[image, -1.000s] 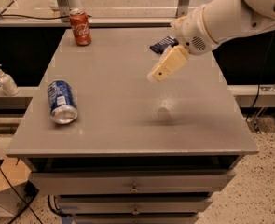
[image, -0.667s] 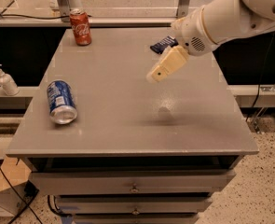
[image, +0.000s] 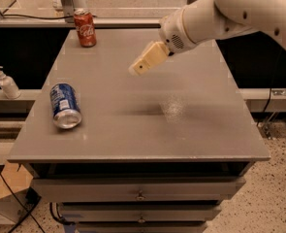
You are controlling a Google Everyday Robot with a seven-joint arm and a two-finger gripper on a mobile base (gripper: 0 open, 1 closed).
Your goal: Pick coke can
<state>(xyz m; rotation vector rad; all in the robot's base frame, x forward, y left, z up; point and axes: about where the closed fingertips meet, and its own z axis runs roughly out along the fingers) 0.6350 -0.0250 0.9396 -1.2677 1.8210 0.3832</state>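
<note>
Left of the grey table (image: 196,135) you have a white pump bottle (image: 7,83). A blue can (image: 65,106) lies on its side near the table's left edge. The coke can (image: 85,28), glossy red with white script, stands upright at the table's far left corner. The beige gripper (image: 139,68) hovers over the table's middle; seen side-on, you can't tell whether it's open or closed.
</note>
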